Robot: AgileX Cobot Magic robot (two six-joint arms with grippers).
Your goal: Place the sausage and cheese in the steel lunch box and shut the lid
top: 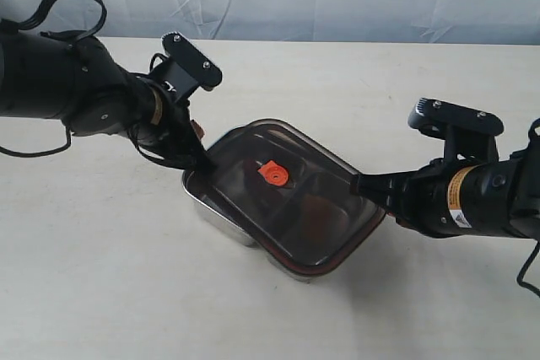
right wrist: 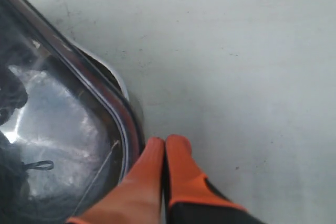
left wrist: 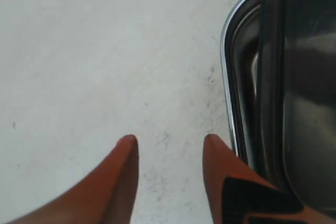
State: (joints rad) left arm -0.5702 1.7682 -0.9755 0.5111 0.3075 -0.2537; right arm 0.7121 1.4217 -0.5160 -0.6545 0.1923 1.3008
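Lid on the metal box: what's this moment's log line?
dark translucent rectangular lid: askew on shiny steel lunch box, not seated | left gripper: open beside box | right gripper: shut at lid edge

Open claw (left wrist: 169, 148), orange fingertips (left wrist: 123, 171) spread above pale table (left wrist: 94, 51), steel lunch box (left wrist: 242, 51) just beside one fingertip, dark lid (left wrist: 310, 87) lying over it, rim strip uncovered.

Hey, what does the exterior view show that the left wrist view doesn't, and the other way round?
Only the exterior view: the orange valve and the shut right tool beside the lid. Only the left wrist view: the open left tool close up, with bare table between its fingers. Both: the dark lid lying askew over the steel lunch box, on the pale table.
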